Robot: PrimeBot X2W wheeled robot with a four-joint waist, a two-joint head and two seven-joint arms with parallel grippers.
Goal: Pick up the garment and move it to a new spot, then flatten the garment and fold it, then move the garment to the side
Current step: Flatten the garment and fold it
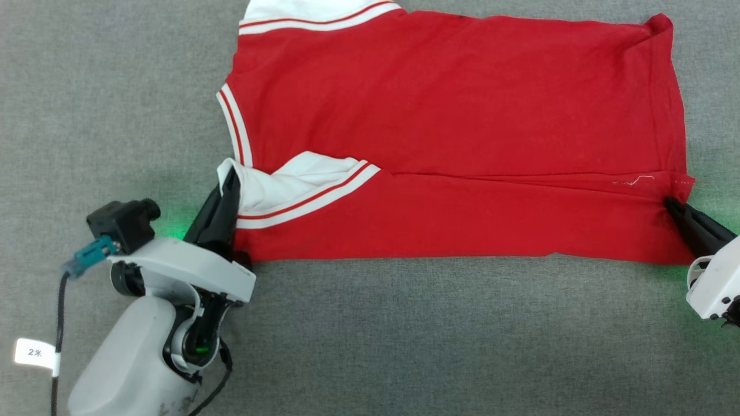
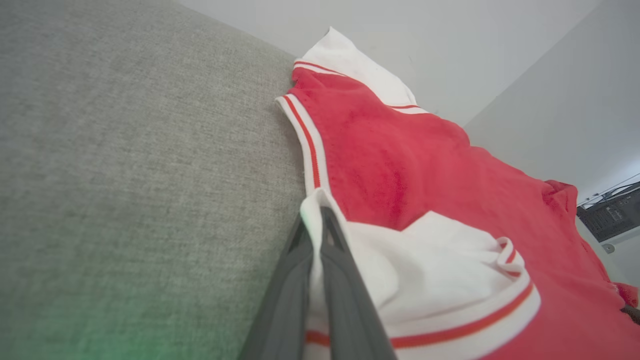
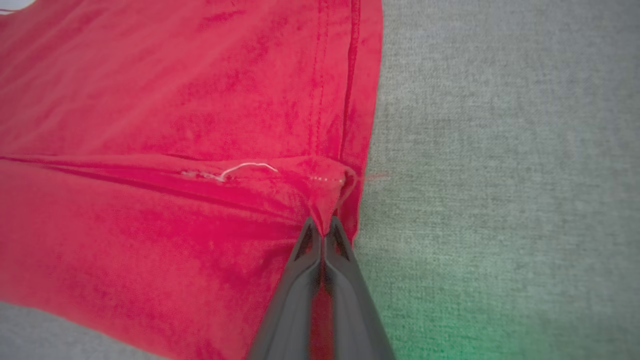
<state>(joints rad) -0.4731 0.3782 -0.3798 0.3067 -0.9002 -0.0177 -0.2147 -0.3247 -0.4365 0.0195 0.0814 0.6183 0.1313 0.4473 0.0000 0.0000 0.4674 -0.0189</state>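
Nearest in the head view, the left gripper (image 1: 230,186) is clamped on the garment (image 1: 451,104) at its white sleeve (image 1: 277,185); the right gripper (image 1: 672,205) pinches the hem corner (image 1: 665,188). The shirt lies flat toward the far edge of the grey fabric surface (image 1: 404,346), its near strip folded over. Left wrist view: fingers closed on sleeve cloth. Right wrist view: fingers closed on red hem. Flattening looks done and the first fold under way; further folding and moving aside remain.

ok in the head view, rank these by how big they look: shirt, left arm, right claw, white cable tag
1. shirt
2. left arm (nearer the camera, so inflated)
3. right claw
4. white cable tag
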